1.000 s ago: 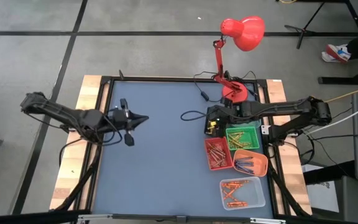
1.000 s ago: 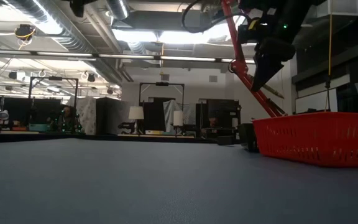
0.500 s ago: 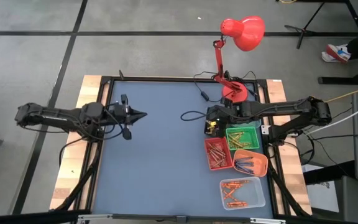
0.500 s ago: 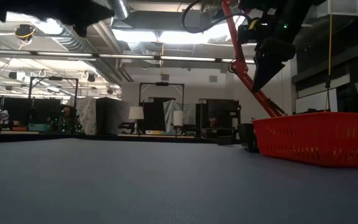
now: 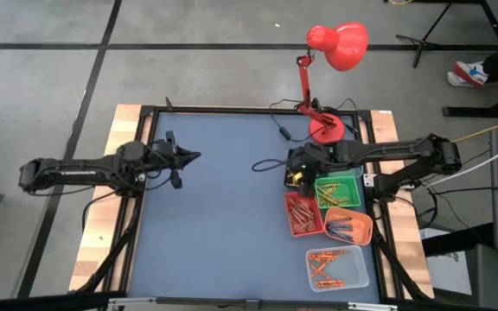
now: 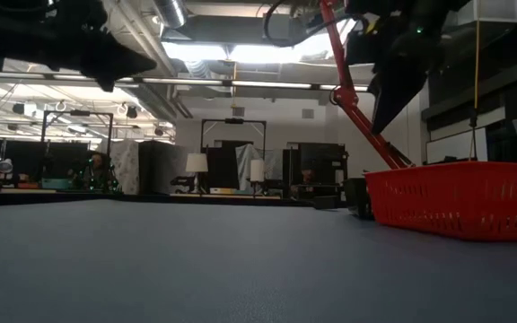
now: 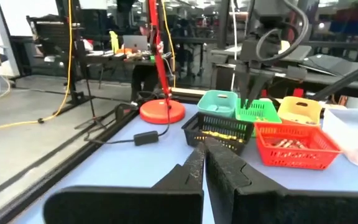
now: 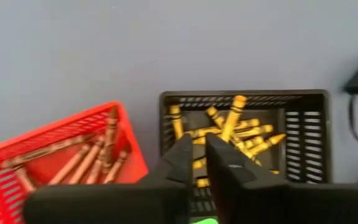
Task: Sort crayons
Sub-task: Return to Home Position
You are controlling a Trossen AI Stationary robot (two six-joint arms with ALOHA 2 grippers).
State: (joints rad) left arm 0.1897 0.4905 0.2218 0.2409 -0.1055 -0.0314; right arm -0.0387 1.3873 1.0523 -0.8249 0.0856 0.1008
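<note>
The crayons lie sorted in small trays at the table's right. Yellow crayons (image 8: 229,127) fill a black tray (image 5: 296,177). Others lie in a red tray (image 5: 303,213), a green tray (image 5: 338,191), an orange tray (image 5: 349,227) and a clear tray (image 5: 336,267). My right gripper (image 8: 202,149) hangs above the black tray, pointing steeply down, its fingers slightly open with yellow crayons showing between them. My left gripper (image 5: 195,156) is shut and empty. It points level toward the trays from the table's left side, well above the mat.
A red desk lamp (image 5: 335,52) stands on its base (image 5: 327,130) at the far right, and its cable (image 5: 271,160) trails onto the blue mat (image 5: 223,225). The mat's middle and left hold no objects. In the low view the red tray's wall (image 6: 460,197) stands at the right.
My left arm has drawn back slightly toward the table's left edge. Its gripper has sunk, come into the low view from above and swung a little toward the far edge, staying shut. My right gripper has stayed over the black tray and turned slightly.
</note>
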